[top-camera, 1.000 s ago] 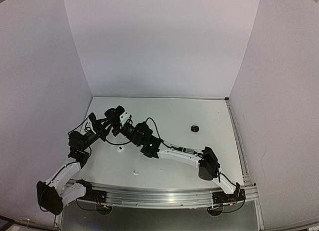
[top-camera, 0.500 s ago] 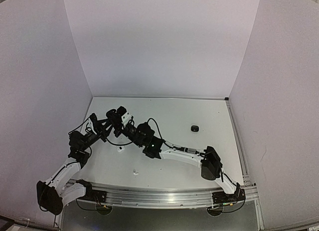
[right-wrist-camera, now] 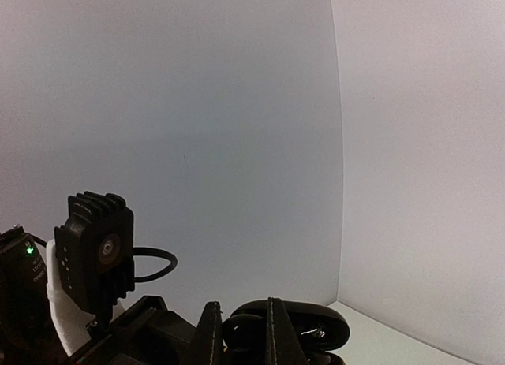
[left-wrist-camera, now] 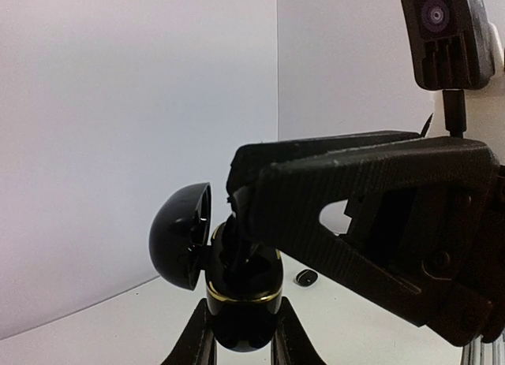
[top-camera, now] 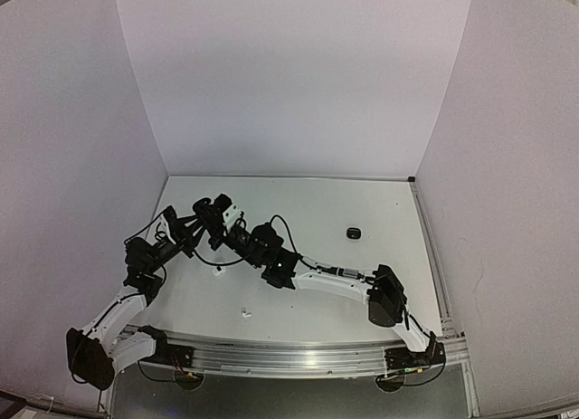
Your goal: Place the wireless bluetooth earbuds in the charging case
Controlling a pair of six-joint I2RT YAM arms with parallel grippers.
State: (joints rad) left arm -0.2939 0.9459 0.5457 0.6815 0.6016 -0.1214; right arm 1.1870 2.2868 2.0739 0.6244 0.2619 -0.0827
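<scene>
Above the left half of the tabletop (top-camera: 317,202), the left gripper (left-wrist-camera: 241,318) clamps a black charging case (left-wrist-camera: 241,284) upright, its lid (left-wrist-camera: 180,235) hinged open. The right gripper (right-wrist-camera: 241,322), jaws nipped almost together, presses what looks like a black earbud (left-wrist-camera: 235,251) into the case's mouth. A shut black case (top-camera: 353,232) lies toward the right edge. Two tiny white pieces (top-camera: 218,272) (top-camera: 243,312) lie near the front-left, too small to identify.
</scene>
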